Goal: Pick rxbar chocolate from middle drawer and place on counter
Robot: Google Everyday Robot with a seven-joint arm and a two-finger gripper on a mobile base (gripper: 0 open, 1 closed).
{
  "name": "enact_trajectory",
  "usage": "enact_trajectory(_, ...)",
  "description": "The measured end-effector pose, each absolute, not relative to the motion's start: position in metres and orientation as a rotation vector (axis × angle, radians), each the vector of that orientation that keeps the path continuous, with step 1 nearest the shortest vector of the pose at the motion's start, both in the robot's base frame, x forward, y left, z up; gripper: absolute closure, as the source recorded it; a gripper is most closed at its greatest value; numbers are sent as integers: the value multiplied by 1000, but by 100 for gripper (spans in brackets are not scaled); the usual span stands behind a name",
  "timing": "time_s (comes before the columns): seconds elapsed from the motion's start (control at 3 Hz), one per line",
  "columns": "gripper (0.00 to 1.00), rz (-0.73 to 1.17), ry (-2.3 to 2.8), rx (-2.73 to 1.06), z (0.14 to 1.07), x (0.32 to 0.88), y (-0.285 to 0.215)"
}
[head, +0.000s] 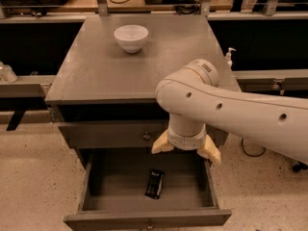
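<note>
The rxbar chocolate (155, 184) is a small flat black bar lying on the grey floor of the pulled-out middle drawer (144, 219), near its centre. My gripper (186, 149) hangs from the white arm just above the drawer's back right part, above and to the right of the bar, apart from it. Its two tan fingers (162, 145) are spread open and hold nothing. The grey counter (144, 61) tops the cabinet above.
A white bowl (131, 37) stands at the back of the counter. A closed drawer front with a round knob (147, 136) sits above the open drawer. A small bottle (229, 57) stands to the cabinet's right. Speckled floor surrounds the cabinet.
</note>
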State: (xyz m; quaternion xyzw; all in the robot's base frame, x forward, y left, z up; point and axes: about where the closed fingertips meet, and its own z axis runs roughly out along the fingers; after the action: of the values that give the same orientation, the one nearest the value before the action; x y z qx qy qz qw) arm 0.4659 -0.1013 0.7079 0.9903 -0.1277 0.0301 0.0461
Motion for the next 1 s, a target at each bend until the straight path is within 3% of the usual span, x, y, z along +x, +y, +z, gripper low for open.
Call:
enact_trajectory(0.33, 0, -27, -247, 3153, 661, 454, -77)
enact_trajectory(1.0, 0, 46, -117, 3328, 564, 473, -5)
